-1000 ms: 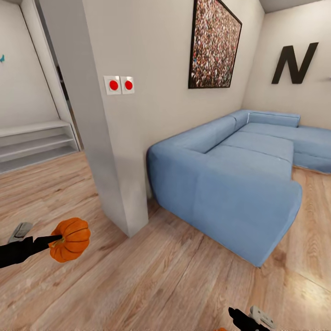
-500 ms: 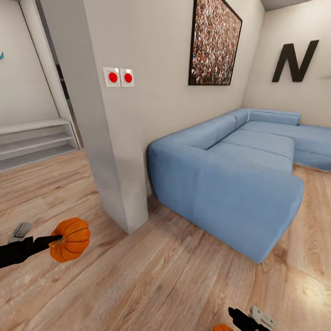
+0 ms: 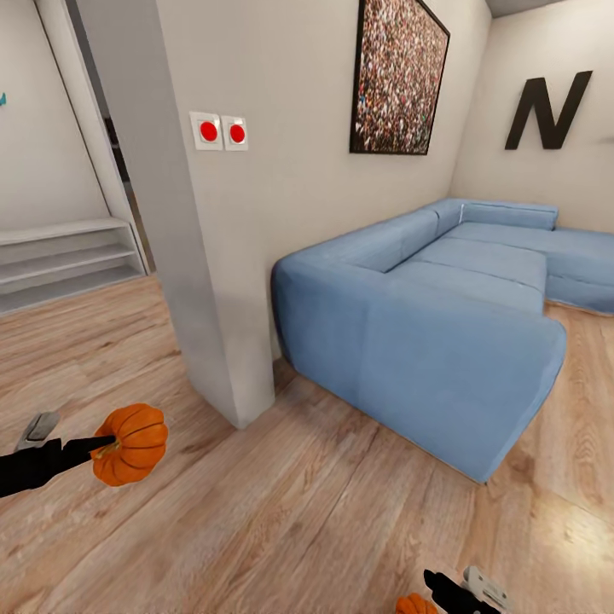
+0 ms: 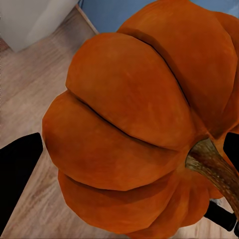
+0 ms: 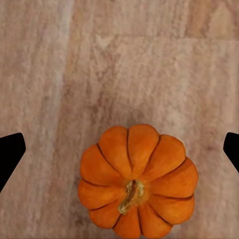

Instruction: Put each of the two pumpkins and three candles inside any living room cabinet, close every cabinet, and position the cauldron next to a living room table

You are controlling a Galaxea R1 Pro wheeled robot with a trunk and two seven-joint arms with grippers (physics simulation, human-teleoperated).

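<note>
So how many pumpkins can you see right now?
2. One pumpkin is held in the left end effector, above the wood floor. The other pumpkin is by the right end effector; whether it is gripped is unclear. More may be hidden elsewhere.

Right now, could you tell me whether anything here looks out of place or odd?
Nothing looks damaged or spilled. The left end effector holds one pumpkin above the wooden floor, and a second pumpkin shows between the right end effector's fingers. The blue sofa sits squarely along the wall.
</note>
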